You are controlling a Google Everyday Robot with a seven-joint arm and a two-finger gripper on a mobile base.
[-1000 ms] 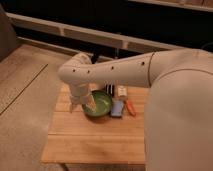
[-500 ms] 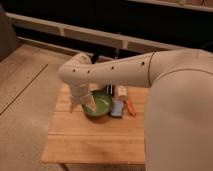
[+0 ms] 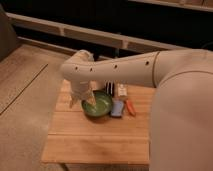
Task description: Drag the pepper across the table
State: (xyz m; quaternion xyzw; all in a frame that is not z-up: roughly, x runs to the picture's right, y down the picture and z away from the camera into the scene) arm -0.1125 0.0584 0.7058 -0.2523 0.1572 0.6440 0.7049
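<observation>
In the one camera view we see a square light-wood table with a top of bamboo-like planks, standing on a pale floor before a dark wall; the robot's bulky white arm reaches in from the picture's right, bends at a rounded elbow above the table's far left part, and drops toward the tabletop; the gripper hangs at the end of that drop, well above the left rim of a round green bowl, and we cannot tell whether it is released or clenched, only that we see nothing carried in it; the small, slim orange-red pepper lies on the table a little right of its middle, just beside a blue rectangular object that sits between it and the bowl; behind these, toward the far edge, stand a couple of small packages that we cannot identify; the relation that matters, as we judge it, is that the pepper lies toward the picture's right of the gripper, with both the bowl and the blue object in between, and its long axis runs roughly from the far edge toward the near one, tilted a little; so we judge the drag not yet begun, and the gripper would have to clear the bowl and come down on the pepper.
</observation>
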